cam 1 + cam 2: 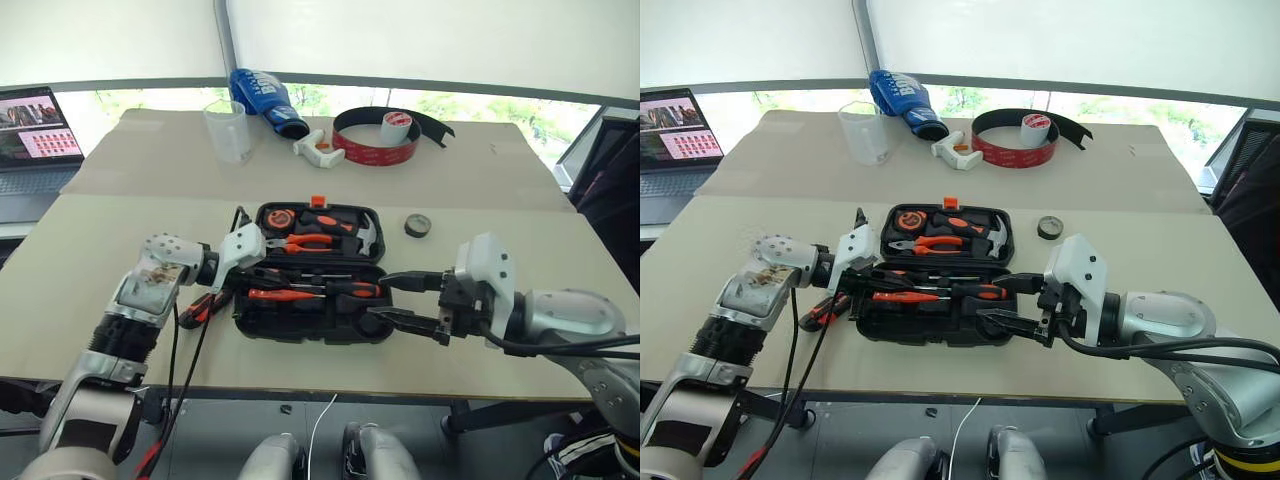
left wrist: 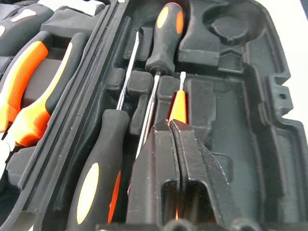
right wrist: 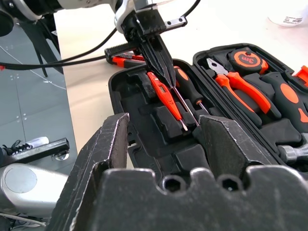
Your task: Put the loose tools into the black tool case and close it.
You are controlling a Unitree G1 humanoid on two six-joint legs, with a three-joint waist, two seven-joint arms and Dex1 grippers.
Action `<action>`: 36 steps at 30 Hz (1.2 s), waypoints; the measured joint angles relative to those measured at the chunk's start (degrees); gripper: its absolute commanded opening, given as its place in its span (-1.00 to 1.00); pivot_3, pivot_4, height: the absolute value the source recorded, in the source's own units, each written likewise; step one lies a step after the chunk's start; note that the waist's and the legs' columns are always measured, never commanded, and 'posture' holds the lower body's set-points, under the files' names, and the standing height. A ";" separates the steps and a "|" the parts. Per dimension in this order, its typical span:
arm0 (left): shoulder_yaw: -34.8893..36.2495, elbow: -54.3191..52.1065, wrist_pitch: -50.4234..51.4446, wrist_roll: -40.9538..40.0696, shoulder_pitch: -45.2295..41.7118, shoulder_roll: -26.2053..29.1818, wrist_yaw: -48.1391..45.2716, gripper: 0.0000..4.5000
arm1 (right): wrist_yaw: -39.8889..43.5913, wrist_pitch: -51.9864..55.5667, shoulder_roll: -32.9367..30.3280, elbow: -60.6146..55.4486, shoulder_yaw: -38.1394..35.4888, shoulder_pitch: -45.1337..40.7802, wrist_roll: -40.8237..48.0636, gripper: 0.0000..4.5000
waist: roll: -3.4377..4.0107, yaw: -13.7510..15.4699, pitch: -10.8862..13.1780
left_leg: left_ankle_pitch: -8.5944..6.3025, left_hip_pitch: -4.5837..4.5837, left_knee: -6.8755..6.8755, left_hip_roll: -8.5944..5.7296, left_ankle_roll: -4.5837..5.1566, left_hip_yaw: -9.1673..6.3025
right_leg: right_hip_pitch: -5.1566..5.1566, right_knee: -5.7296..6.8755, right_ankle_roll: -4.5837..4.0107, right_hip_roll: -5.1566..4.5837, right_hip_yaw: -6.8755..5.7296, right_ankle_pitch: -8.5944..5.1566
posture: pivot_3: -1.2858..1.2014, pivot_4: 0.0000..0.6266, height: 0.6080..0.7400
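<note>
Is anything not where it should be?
Yes. The small dark tape roll sits on the table right of the open black tool case, and the utility knife lies on the table at its left. Both belong inside.

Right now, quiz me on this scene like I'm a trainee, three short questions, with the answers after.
1. True or false: the black tool case is closed.
2. Where is the small dark tape roll? A: inside the case. B: on the table, to the right of the case. C: on the floor.
3. Which hand has its fingers open, the left hand or the right hand?

Key: 1 false, the case lies open. 2 B. 3 the right hand; the left is shut over the case's front half.
</note>
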 measured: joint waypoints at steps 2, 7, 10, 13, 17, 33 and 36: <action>-0.03 -0.16 -0.15 0.02 0.98 -0.23 1.02 -0.97 | -0.03 0.00 -0.01 0.00 0.00 0.01 0.00 0.47 | 0.00 -0.02 0.00 | 0.00 0.00 0.00 0.00 0.00 0.00 | 0.00 0.00 0.00 0.00 0.00 0.00 | 0.03 -0.52 0.84; -0.38 -1.18 -2.05 1.13 2.42 0.22 2.15 -0.97 | -0.14 0.00 0.00 -0.01 0.01 0.02 0.00 0.47 | 0.00 -0.01 0.00 | -0.01 0.01 0.00 0.00 0.00 0.00 | 0.01 0.00 0.00 0.00 0.00 0.00 | 0.03 -0.52 0.84; -0.45 -0.49 -5.37 2.23 3.15 0.32 3.31 -0.97 | -0.22 0.00 0.02 -0.01 0.03 0.01 -0.01 0.47 | 0.00 0.01 -0.02 | -0.01 0.04 -0.01 0.00 -0.01 0.00 | 0.04 0.00 0.00 0.00 0.01 0.00 | 0.03 -0.52 0.84; -0.16 -0.36 -6.78 2.28 3.87 0.35 3.99 -0.97 | -0.37 0.00 0.05 -0.01 0.03 0.01 0.00 0.47 | 0.01 0.01 -0.08 | -0.02 0.07 0.00 0.01 -0.01 0.00 | 0.07 0.00 0.01 -0.01 0.02 0.00 | 0.03 -0.52 0.84; 0.54 -0.75 -6.81 2.08 4.99 0.40 4.71 -0.97 | -0.40 0.00 0.07 0.00 0.03 0.01 0.00 0.47 | 0.03 -0.09 -0.23 | -0.02 0.09 -0.01 0.02 0.00 0.01 | 0.08 0.00 0.02 -0.01 0.02 0.00 | 0.03 -0.52 0.84; 31.72 -29.35 19.52 -12.23 31.27 11.81 13.72 0.14 | 8.04 -3.03 2.20 9.82 6.76 -9.52 -2.36 0.47 | 0.02 -1.71 -0.14 | -0.04 0.18 -0.33 0.10 -0.04 0.07 | -0.04 -0.05 0.00 0.06 0.01 0.00 | 0.03 -0.52 0.84; 41.38 -36.14 24.54 -13.80 44.98 10.62 15.55 0.65 | 11.60 -4.51 3.49 13.06 9.08 -11.91 -3.18 0.47 | 0.06 -1.50 -0.12 | -0.06 0.24 -0.43 0.07 -0.08 0.06 | 0.02 -0.12 0.00 0.04 0.02 -0.01 | 0.03 -0.52 0.84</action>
